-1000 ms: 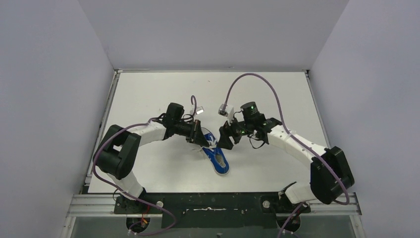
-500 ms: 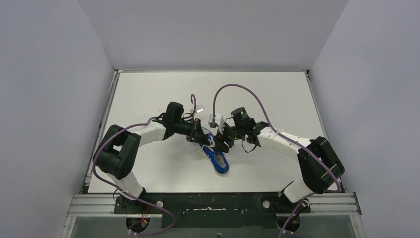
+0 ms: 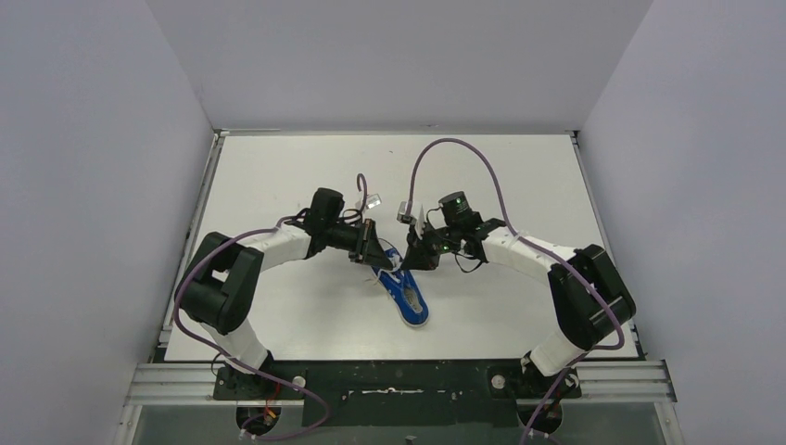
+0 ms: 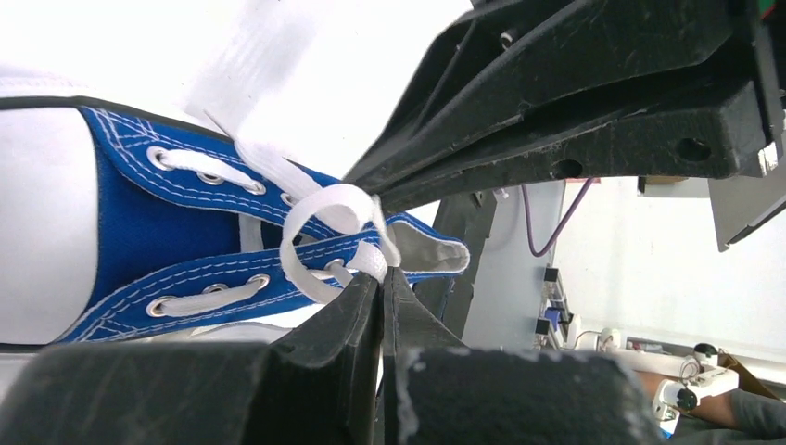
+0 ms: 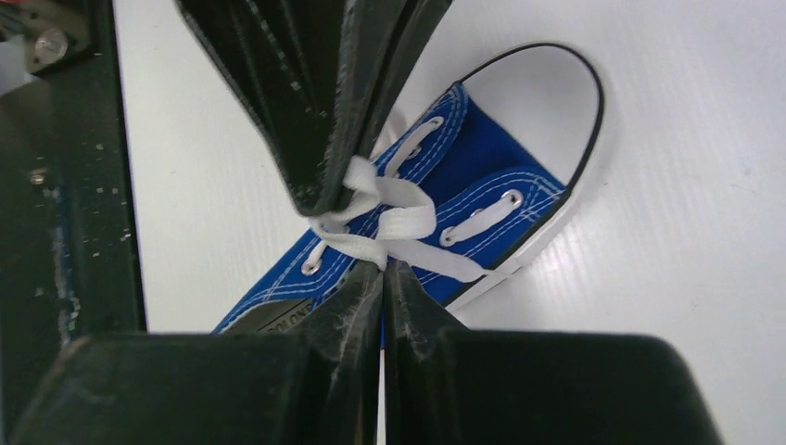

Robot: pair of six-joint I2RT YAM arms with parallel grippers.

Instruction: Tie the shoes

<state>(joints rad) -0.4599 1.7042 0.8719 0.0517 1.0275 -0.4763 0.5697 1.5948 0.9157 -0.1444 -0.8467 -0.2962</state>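
The small blue sneaker (image 3: pixel 408 298) lies on the white table, its white toe cap (image 5: pixel 542 88) pointing toward the far edge. Its white laces (image 5: pixel 394 221) cross in a loose loop above the eyelets. My left gripper (image 4: pixel 382 275) is shut, pinching a lace loop (image 4: pixel 324 206) at its tips. My right gripper (image 5: pixel 383 269) is shut on the lace from the opposite side. The two grippers meet tip to tip over the shoe's laces, left gripper (image 3: pixel 380 263) and right gripper (image 3: pixel 406 264). The heel is clear of the fingers.
The white table (image 3: pixel 278 176) is closed in by grey walls at left, back and right. A purple cable (image 3: pixel 454 142) arches above the right arm. The black mounting rail (image 3: pixel 399 380) runs along the near edge.
My right arm swung left to the shoe and its gripper went from open to shut on the lace. The left gripper kept its place and grip.
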